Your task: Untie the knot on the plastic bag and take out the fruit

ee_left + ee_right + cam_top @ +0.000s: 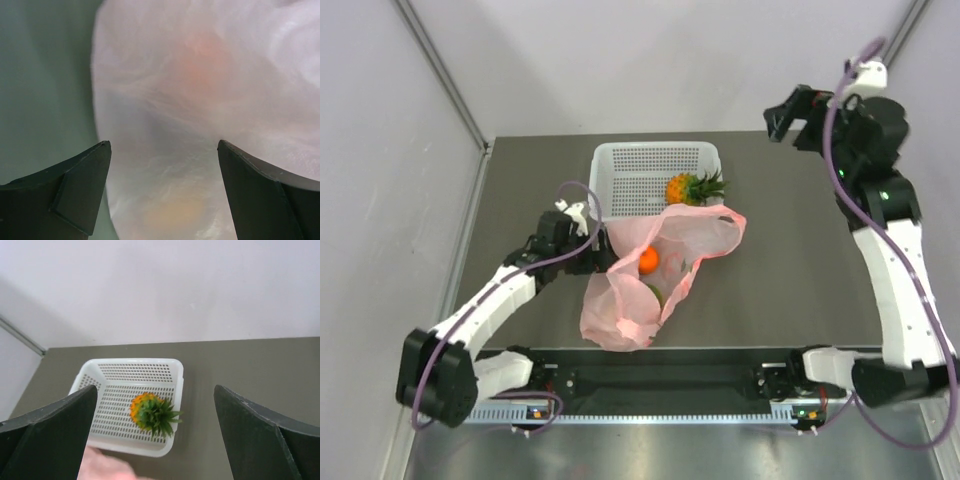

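The left pincer (600,258), seen from above, stands with its jaws apart at the 9 o'clock edge of the plastic bag (665,265), clamped on nothing. Whether its tips graze the film cannot be told here. The bag lies at the centre of the scene, its long axis running from 1 o'clock, by the white basket (620,160), down to 7 o'clock. Its mouth is slack and open and no knot shows, so I judge the tie undone. Inside it an orange (649,260) sits just to the 3 o'clock side of the left pincer, with a yellow-green fruit (656,296) at the orange's 6 o'clock. The mini pineapple (692,188) already lies in the basket's 4 o'clock corner. The right pincer (788,122) hangs high at 1 o'clock of the scene, well apart from the bag, so the left arm is much the nearer for the orange. In the left wrist view the two dark fingers (75,185) are spread wide and pinch nothing, and pink film fills the gap. An orange glow at 12 o'clock and a paler yellow one at 6 o'clock show through the film. In the right wrist view the jaws are wide apart and empty, looking down on basket and pineapple, with a pink scrap of bag at 7 o'clock.
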